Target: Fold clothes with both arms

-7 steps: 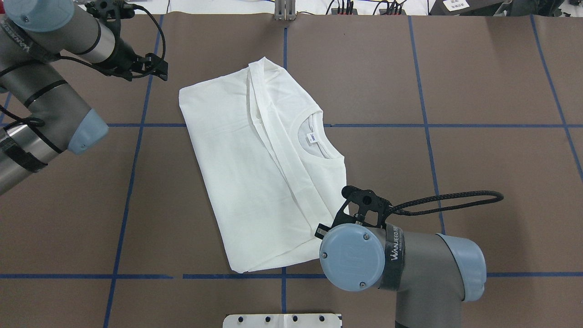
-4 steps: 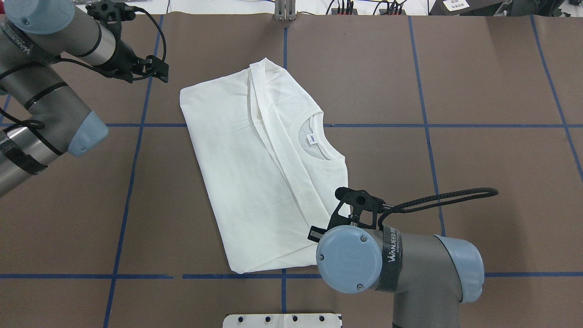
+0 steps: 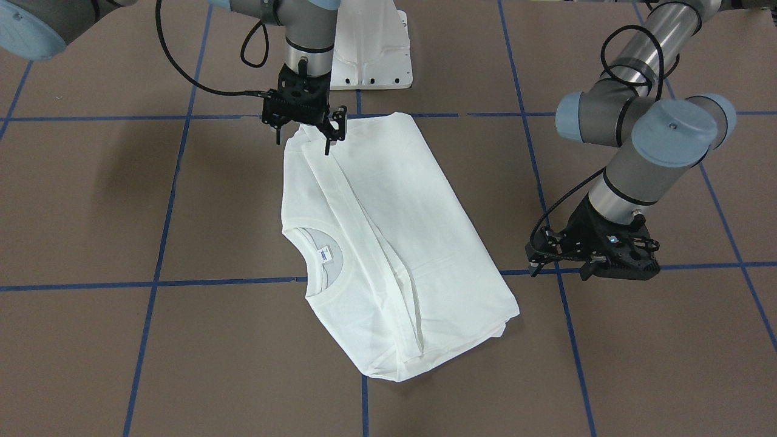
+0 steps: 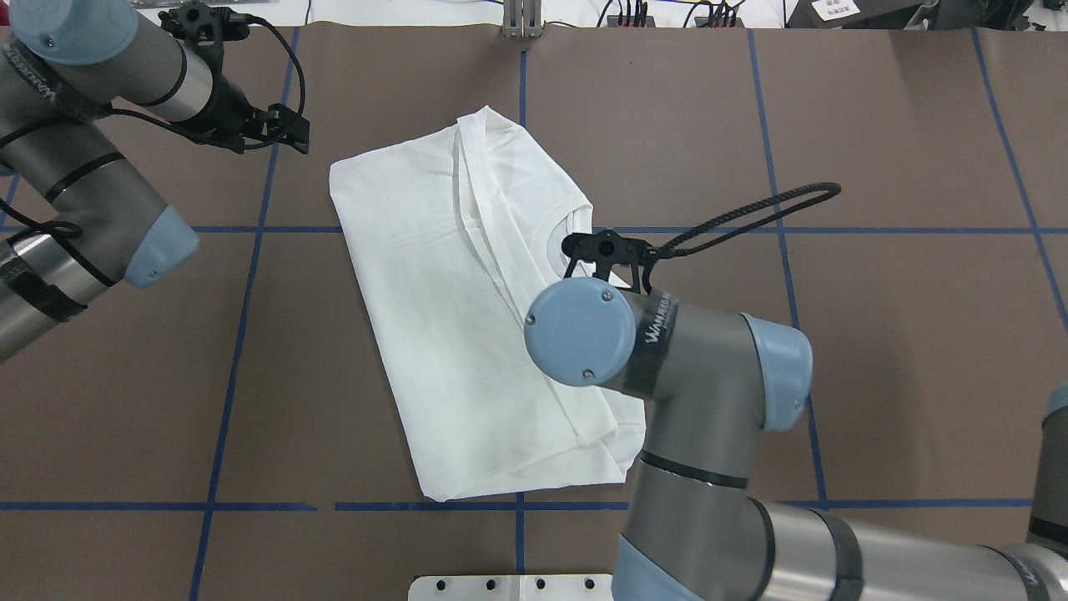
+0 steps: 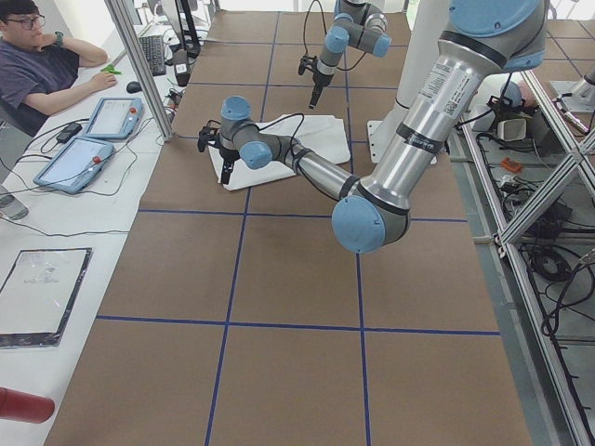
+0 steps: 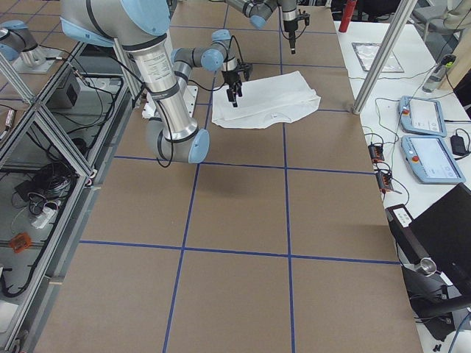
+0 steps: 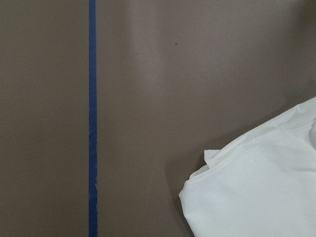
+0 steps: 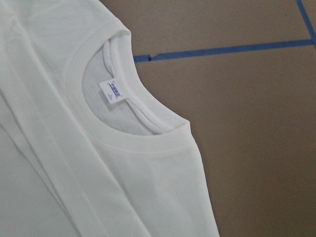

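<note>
The white T-shirt (image 4: pixel 450 292) is lying flat on the brown table (image 4: pixel 876 351), folded into a long rectangle. Its long axis is running diagonally, from the far end beside the left gripper (image 4: pixel 296 129) to the near end by the robot's base. A layered band of cloth is lying along that axis. The collar (image 8: pixel 123 143) with its label (image 8: pixel 112 92) is sitting on the long edge turned toward the right arm's side.

The right gripper (image 3: pixel 306 135) is being held above the shirt, pointing down, apparently apart from the cloth. Its jaws are looking parted, with nothing between them. The shirt is lying directly below these jaws. The collar is being shown beneath in the wrist view, but the jaws are being placed nearer the near-end corner in the front view, so the exact spot cannot be fixed.

The left gripper is being held off the shirt, jaws spread and empty. The far corner (image 7: pixel 247 197) is lying just beside these jaws, toward the right arm, not under them.

Judgement: an end-to-end fold across the long axis is being set up. The right arm is nearer, being over cloth. A short shift over its corner is being called for from the left arm before any pinch.
</note>
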`<state>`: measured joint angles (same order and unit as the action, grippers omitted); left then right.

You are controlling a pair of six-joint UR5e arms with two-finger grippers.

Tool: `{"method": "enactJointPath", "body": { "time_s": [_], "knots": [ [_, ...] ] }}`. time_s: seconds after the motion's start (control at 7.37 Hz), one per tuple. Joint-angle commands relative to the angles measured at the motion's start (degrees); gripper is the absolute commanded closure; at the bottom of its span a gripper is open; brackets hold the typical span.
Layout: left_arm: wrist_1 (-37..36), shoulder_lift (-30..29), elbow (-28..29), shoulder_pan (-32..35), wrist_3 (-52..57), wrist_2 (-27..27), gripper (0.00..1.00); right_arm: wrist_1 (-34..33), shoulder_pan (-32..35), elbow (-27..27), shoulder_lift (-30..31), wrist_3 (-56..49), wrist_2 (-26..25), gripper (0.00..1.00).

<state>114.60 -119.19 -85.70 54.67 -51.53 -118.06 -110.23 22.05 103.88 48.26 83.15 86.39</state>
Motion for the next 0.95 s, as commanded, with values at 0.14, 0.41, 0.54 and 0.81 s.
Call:
{"method": "enactJointPath", "body": {
  "time_s": [0.14, 0.41, 0.54, 0.81],
  "knots": [
    [0.0, 0.7, -0.9, 0.0, 0.4, -0.2, 0.0, 11.7, 4.5, -26.9, -13.9, -2.7, 0.0, 0.0],
    [0.0, 1.5, -1.6, 0.0, 0.4, -0.2, 0.0, 14.1, 5.4, -39.0, -22.0, -4.5, -0.5, 0.0],
    [0.1, 1.5, -1.6, 0.0, 0.4, -0.2, 0.0, 20.1, 5.4, -43.0, -22.7, -5.1, -1.6, 0.0],
    [0.1, 1.5, -1.6, 0.0, 0.4, -0.2, 0.0, 23.9, 5.4, -50.8, -27.4, -9.2, -5.9, 0.0]
  ]
}}
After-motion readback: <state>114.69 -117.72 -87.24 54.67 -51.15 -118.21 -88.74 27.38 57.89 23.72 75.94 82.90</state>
